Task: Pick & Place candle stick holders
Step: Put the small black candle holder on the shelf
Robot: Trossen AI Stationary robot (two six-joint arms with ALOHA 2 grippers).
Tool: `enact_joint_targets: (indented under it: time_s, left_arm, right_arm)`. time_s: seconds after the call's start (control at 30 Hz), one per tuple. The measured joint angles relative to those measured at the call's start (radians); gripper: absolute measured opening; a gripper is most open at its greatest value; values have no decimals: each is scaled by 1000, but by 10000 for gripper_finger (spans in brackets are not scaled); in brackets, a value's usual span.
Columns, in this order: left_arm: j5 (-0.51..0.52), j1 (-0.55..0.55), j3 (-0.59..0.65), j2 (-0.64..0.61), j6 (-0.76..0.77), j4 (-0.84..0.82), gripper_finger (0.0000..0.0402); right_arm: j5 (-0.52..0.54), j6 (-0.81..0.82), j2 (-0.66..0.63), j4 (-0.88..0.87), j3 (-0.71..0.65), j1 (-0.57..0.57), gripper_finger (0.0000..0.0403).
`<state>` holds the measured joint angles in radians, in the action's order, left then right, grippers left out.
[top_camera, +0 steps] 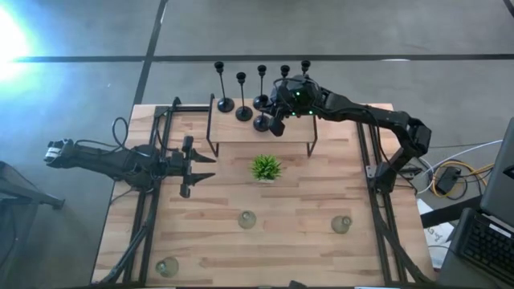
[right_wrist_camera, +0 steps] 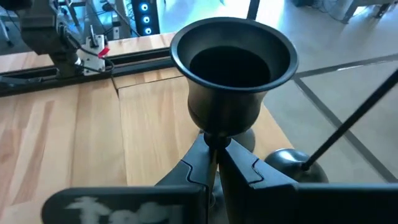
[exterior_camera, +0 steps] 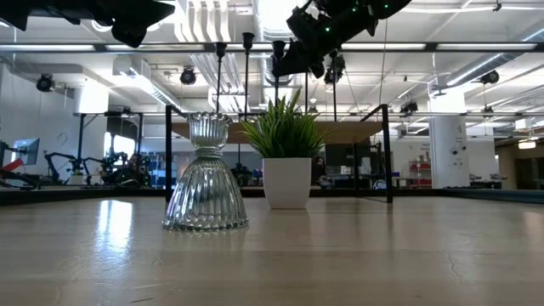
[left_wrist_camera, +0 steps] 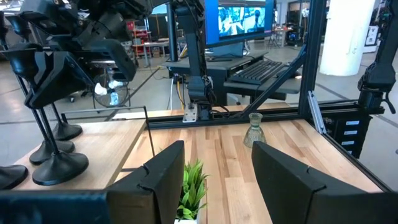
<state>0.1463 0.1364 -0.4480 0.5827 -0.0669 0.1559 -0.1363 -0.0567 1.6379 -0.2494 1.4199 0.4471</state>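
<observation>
Several slim black candle stick holders (top_camera: 243, 112) stand on their round bases on a raised wooden shelf (top_camera: 241, 132) at the table's far middle. My right gripper (top_camera: 275, 122) is over the shelf, shut on one black holder (right_wrist_camera: 231, 68). Three squat glass holders rest on the table: one mid-near (top_camera: 246, 219), one near right (top_camera: 341, 224), one at the near left corner (top_camera: 166, 266). My left gripper (top_camera: 197, 166) waits open and empty over the table's left part, level, pointing right. My right gripper pinches the black holder's thin stem (right_wrist_camera: 215, 144) between its two fingers (right_wrist_camera: 199, 168), just below the cup top. The fingers slant down from the table's right and lie across the stem. The holder stands upright. I cannot tell whether its base (top_camera: 261, 124) rests on the shelf.
A small spiky green plant in a white pot (top_camera: 265, 168) stands just in front of the shelf. The shelf has thin black legs (top_camera: 312, 144). Black frame rails (top_camera: 152, 160) run along the table's left and right sides. Other black holders (right_wrist_camera: 287, 159) stand close to the held one.
</observation>
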Motion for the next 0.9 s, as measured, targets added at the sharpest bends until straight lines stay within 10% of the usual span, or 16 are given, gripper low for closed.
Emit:
enact_joint_targets:
  time_s: [0.9]
  left_arm:
    - [0,0,0,0,7,0,193]
  right_arm:
    - [-66,43,1,-8,-30,3,11]
